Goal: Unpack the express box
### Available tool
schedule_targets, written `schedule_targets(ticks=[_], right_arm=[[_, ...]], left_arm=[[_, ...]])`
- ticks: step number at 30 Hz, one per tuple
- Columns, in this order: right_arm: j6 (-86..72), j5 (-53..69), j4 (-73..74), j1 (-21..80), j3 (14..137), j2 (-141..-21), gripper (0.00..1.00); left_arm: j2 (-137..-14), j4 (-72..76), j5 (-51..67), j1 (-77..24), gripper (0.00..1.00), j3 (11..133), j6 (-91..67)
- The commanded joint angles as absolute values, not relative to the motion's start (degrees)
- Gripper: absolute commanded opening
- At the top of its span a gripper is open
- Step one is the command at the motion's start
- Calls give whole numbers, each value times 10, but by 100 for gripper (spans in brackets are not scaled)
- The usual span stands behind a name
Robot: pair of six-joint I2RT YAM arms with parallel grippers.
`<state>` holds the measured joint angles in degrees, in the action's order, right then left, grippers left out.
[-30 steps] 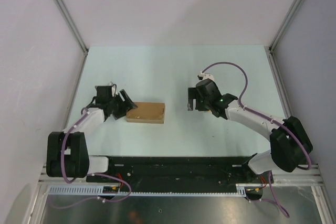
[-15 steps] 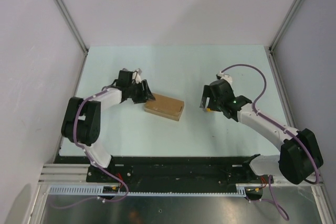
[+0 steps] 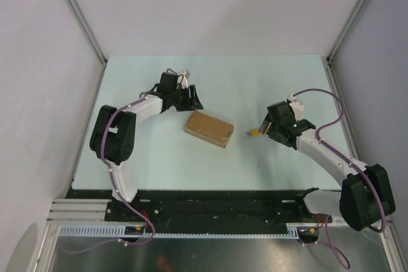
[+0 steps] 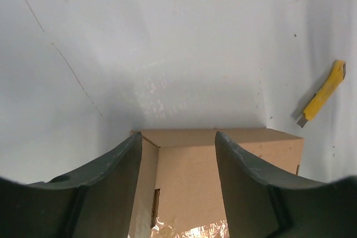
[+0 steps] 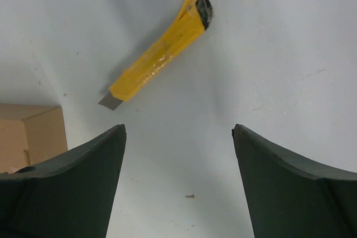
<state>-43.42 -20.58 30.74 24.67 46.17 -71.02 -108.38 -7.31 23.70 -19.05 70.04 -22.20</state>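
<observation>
On the pale green table [image 3: 268, 81], top external view: one express box [image 3: 209, 128], brown cardboard, flat, lying near the centre and skewed, its long axis running from 10 to 4 o'clock. Left gripper [image 3: 193, 100]: at 11 o'clock of the box, just beside its far left corner; contact cannot be told from here. Right gripper [image 3: 262, 128]: at 3 o'clock of the box, apart from it. Utility knife [image 3: 254, 133]: yellow, only a small end showing at the right gripper's tip, between that gripper and the box. Purple cable [image 3: 313, 92]: looped over the right arm. Left wrist view: left gripper [image 4: 178, 137], jaws about half open, nothing clamped; two dark fingers [image 4: 100, 188] rising from 7 and 5 o'clock. Express box [image 4: 234, 176]: at 6 o'clock, one corner and its upper edge showing between and behind the fingers; whether they touch it cannot be told. Clear tape [image 4: 192, 229]: a shiny strip at the bottom edge of the frame, on the box. Utility knife [image 4: 323, 92]: at 3 o'clock, lying on the table, well apart from the box. Right wrist view: right gripper [image 5: 178, 132], jaws wide apart, empty; dark fingers [image 5: 61, 193] at 7 and 5 o'clock. Utility knife [image 5: 159, 57]: at 12 o'clock, flat on the table, slanted, black end toward 1 o'clock, metal blade tip toward 7 o'clock, apart from both fingers. Express box [image 5: 25, 137]: one corner at 9 o'clock, cut by the frame edge and partly behind the finger on that side.
</observation>
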Motion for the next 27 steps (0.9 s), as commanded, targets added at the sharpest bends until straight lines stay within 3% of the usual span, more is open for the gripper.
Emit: schedule_targets(ticks=[1, 3, 6, 8, 12, 17, 23, 27], right_arm=[[-459, -220, 302, 223, 461, -702, 80], [-418, -189, 267, 221, 461, -699, 70], [-362, -151, 203, 237, 462, -700, 64], [-345, -134, 152, 240, 462, -706, 60], [-325, -83, 79, 241, 475, -750, 41], [-318, -9, 17, 243, 505, -848, 33], [-300, 34, 6, 257, 562, -951, 19], [-306, 49, 6, 259, 584, -993, 17]], left_arm=[[-1041, -54, 165, -194, 61, 726, -209], [-990, -54, 110, -194, 63, 717, -210], [-914, -56, 46, -192, 64, 688, -215], [-876, -65, 12, -188, 63, 659, -232], [-780, -91, 12, -184, 58, 546, -297], [-697, -91, 113, -193, 55, 408, -329], [-660, -90, 118, -214, 54, 338, -359], [-673, -87, 107, -218, 54, 327, -370]])
